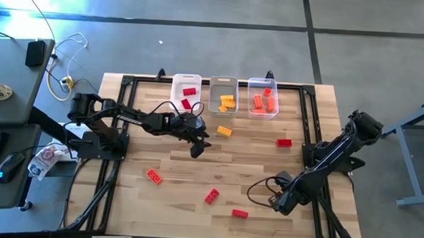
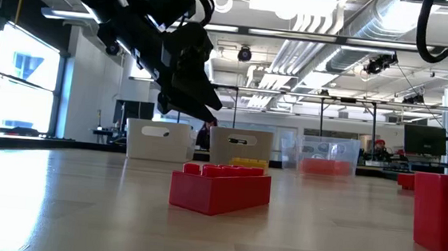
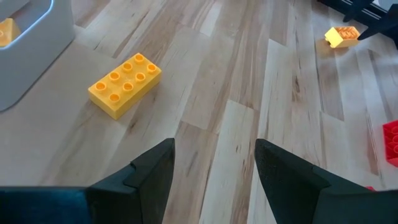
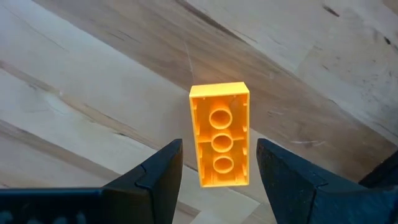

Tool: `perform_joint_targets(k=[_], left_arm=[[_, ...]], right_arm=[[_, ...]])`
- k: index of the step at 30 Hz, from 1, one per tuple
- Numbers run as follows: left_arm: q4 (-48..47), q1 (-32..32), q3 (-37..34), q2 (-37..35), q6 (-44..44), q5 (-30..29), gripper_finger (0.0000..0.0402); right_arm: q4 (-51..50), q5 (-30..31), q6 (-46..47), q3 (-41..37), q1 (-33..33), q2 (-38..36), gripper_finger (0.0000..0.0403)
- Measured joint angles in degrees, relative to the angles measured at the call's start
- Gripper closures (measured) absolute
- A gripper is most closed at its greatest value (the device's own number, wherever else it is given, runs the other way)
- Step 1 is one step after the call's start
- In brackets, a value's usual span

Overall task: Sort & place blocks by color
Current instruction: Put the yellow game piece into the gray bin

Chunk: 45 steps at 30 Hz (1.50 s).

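yellow block [image 4: 219, 142] between spread right jaws, left jaws spread over bare wood

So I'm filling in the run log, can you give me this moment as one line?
left hand: open, over table near yellow block | right hand: around upside-down yellow block | three bins: partly filled
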Motion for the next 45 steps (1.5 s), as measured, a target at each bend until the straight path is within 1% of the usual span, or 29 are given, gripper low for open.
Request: perform_joint_targets(k=[6, 11, 16, 18, 23, 24, 30, 36, 40, 45], left_arm=[[0.02, 0.00, -0.02, 0.00, 0.42, 0.00, 0.0190], [0.02, 0.00, 0.00, 0.00, 0.43, 0.00, 0.0190], [0.02, 0.00, -0.02, 0.00, 0.44, 0.00, 0.0190], [0.02, 0.00, 0.00, 0.00, 0.44, 0.00, 0.0190], [0.02, 0.00, -0.02, 0.00, 0.46, 0.00, 0.0190], [0.02, 0.00, -0.02, 0.00, 0.65, 0.00, 0.0190], [0.00, 0.00, -0.01, 0.00, 2.73, 0.00, 0.0190], [0.04, 0.00, 0.00, 0.00, 3.64, -0.83, 0.0190], [0.03, 0.00, -0.02, 0.00, 5.44, -1.52, 0.0190], [0.02, 0.00, -0.02, 0.00, 5.56, -2.19, 0.0190]], right_arm=[[-0.21, 1.84, 0.17, -0.04, 0.00, 0.73, 0.0210], [-0.15, -1.64, -1.15, -0.07, -0.17, 4.40, 0.0210], [0.11, -2.58, -1.53, -0.07, -0.17, 6.83, 0.0211], [0.11, -2.78, -1.53, -0.07, -0.17, 7.06, 0.0222], [0.22, -2.79, -3.42, -0.07, -0.93, 6.48, 0.0294], [0.24, -2.33, -4.20, -0.09, -1.34, 6.24, 0.0295], [0.26, 3.96, -10.43, -0.08, -4.95, 3.25, 0.0295], [0.33, 14.17, -18.84, -0.09, -11.25, -2.58, 0.0295], [1.17, 19.31, -27.32, -0.07, -17.02, -6.46, 0.0295], [5.99, 24.01, -41.63, -0.09, -25.68, -10.43, 0.0295]])
